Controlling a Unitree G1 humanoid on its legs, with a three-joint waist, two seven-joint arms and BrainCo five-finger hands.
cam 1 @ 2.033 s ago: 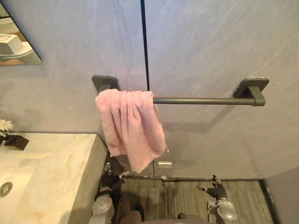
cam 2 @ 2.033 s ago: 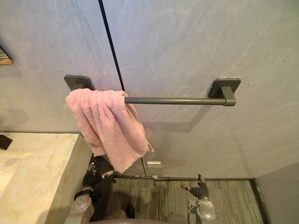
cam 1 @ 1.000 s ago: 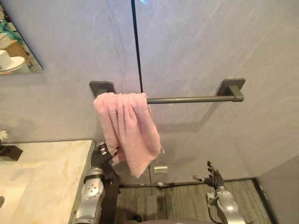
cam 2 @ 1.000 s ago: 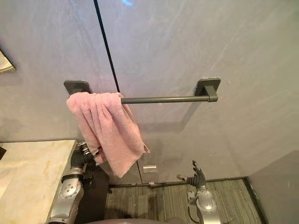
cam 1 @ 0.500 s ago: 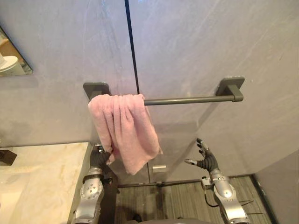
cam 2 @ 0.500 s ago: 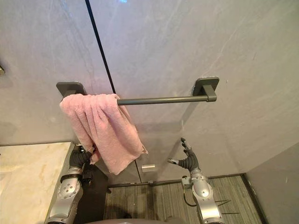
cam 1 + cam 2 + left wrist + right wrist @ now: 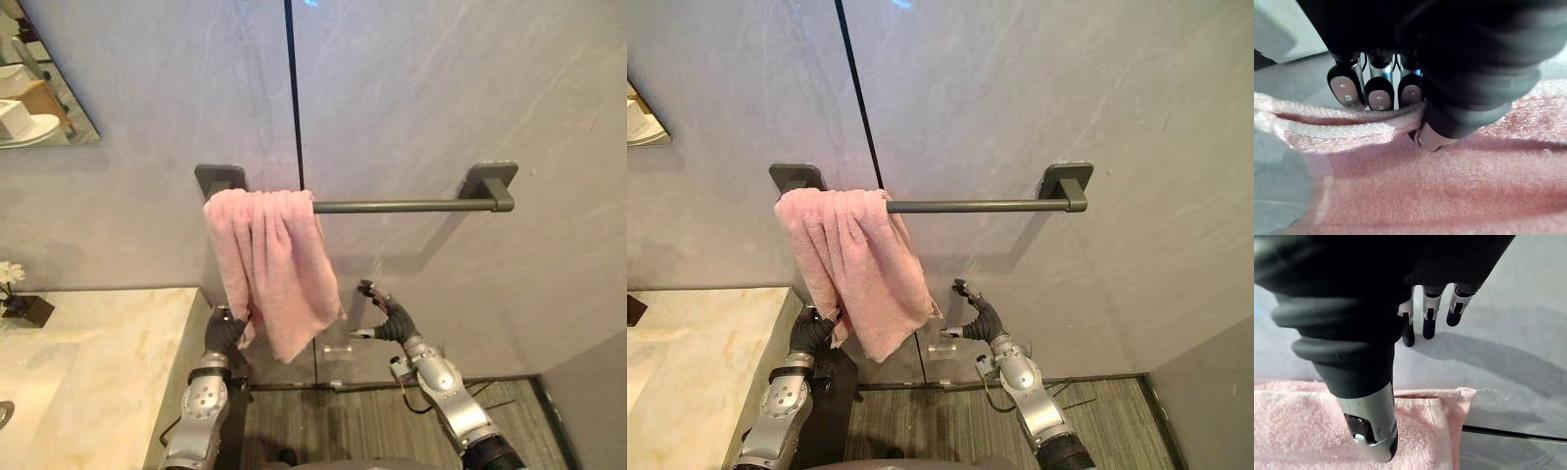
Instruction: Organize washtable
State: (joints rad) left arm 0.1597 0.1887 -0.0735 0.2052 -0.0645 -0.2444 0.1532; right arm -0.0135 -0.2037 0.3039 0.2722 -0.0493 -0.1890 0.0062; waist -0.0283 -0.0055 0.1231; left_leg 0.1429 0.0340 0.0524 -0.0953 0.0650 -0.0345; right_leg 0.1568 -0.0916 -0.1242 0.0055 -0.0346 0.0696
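A pink towel [image 7: 269, 264] hangs bunched over the left end of a grey wall bar [image 7: 411, 206]. My left hand [image 7: 225, 331] is at the towel's lower left edge. In the left wrist view its fingers [image 7: 1380, 93] are curled over the towel's hem [image 7: 1342, 128], with the thumb pressing from the other side. My right hand [image 7: 387, 321] is raised just right of the towel's lower right corner and apart from it. Its fingers [image 7: 1428, 323] are straight and hold nothing; the towel [image 7: 1303, 421] lies beyond its thumb.
A marble counter [image 7: 98, 362] runs along the left, with a small white-flowered plant in a dark pot [image 7: 20, 299] at its back. A mirror [image 7: 39, 88] hangs at the upper left. A dark seam [image 7: 294, 98] splits the grey wall. Striped flooring [image 7: 372, 421] lies below.
My right hand has risen from near the floor and moved left toward the towel's lower right corner. My left hand has tightened its fingers on the towel's edge. The camera shifted slightly.
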